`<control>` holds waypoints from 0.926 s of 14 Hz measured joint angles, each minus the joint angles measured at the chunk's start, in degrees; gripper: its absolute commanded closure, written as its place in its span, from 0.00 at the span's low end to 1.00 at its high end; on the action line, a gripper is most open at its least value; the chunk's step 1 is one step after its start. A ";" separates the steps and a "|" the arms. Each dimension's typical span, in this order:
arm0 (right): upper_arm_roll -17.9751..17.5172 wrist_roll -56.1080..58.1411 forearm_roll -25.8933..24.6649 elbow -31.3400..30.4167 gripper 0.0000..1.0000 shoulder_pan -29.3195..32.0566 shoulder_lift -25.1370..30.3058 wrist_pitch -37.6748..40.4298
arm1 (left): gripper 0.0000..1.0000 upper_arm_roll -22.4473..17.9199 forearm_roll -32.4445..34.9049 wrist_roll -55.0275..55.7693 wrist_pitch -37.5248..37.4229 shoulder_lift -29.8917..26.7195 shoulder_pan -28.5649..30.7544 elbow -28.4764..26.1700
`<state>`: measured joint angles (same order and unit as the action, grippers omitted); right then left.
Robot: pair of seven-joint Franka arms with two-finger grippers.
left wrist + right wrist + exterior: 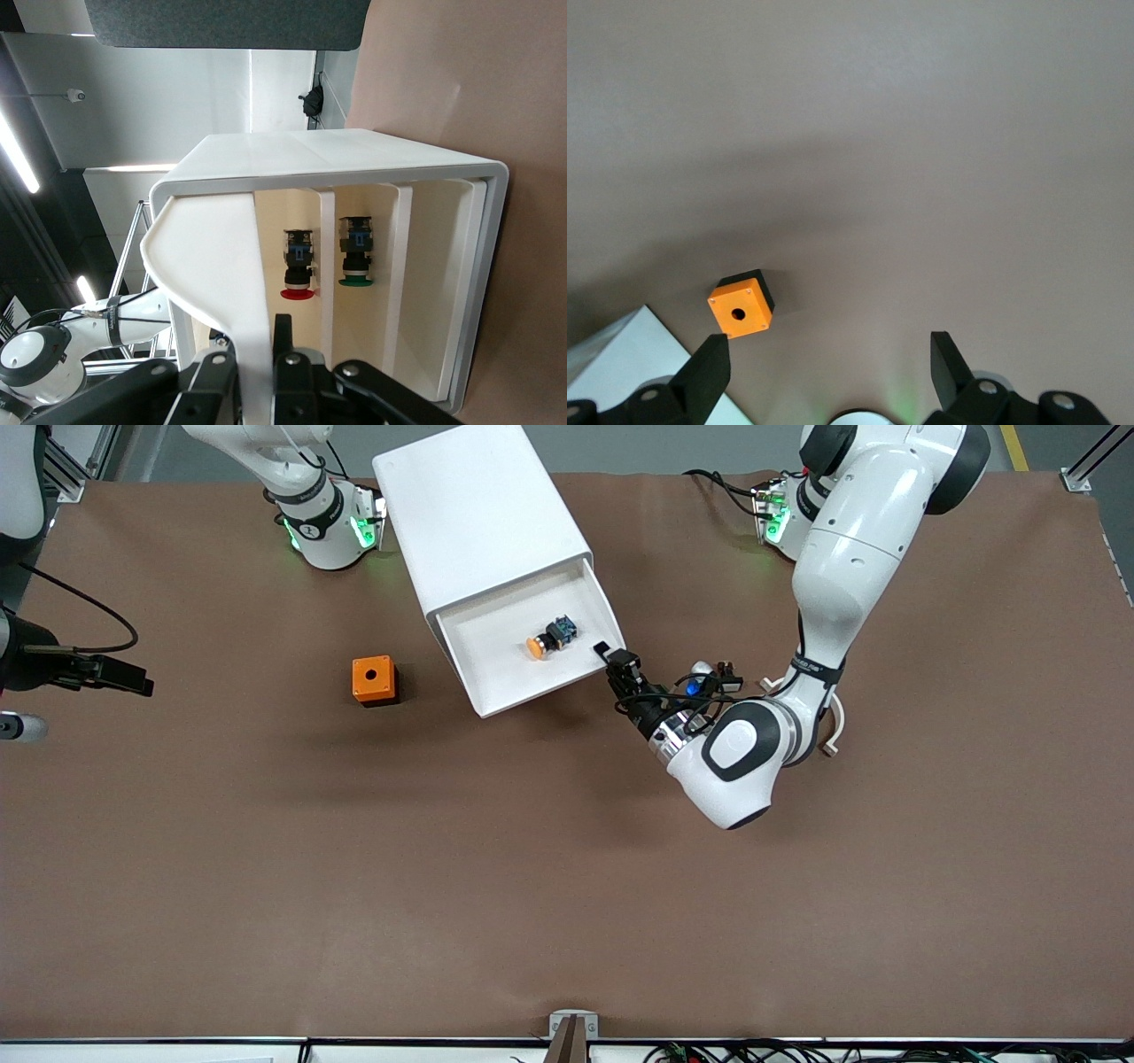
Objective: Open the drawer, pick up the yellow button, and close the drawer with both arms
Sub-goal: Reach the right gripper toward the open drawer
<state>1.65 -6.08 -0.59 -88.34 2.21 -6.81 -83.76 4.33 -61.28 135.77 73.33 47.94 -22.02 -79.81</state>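
The white cabinet [478,514] stands at the robots' end of the table. Its uppermost drawer [496,664] is pulled out toward the front camera. The button [549,638] lies in it, with orange cap, black middle and blue rear block. My left gripper [611,657] is shut on the drawer's front wall at the corner toward the left arm's end. In the left wrist view the left gripper [252,354] clamps the off-white drawer front [213,266]. My right gripper [831,367] is open and empty, high over the table beside the cabinet; it is at the left edge of the front view.
An orange box with a hole [374,680] sits on the brown table beside the open drawer, toward the right arm's end; it also shows in the right wrist view [741,304]. Lower drawers hold a red-capped button [297,266] and a green-capped one [355,257].
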 measured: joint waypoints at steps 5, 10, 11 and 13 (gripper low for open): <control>-0.89 -18.85 6.12 0.58 0.00 -5.94 0.77 2.41 | 0.00 0.00 0.00 -0.01 0.30 0.00 -0.01 0.01; -1.29 -35.83 7.61 0.81 0.00 -15.37 2.40 2.60 | 0.00 0.00 0.00 -4.59 0.73 0.00 0.00 0.86; -1.34 -39.46 7.75 0.82 0.00 -17.56 2.52 2.60 | 0.00 0.00 0.00 -6.09 0.79 0.00 0.01 1.42; -1.41 -47.19 7.93 0.82 0.00 -22.42 2.52 1.88 | 0.00 -0.06 0.00 -8.09 0.85 0.00 0.07 2.56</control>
<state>0.24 -53.26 7.34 -87.52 -20.20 -4.29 -81.88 4.27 -61.28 127.68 74.18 47.94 -21.95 -77.25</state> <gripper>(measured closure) 0.000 0.000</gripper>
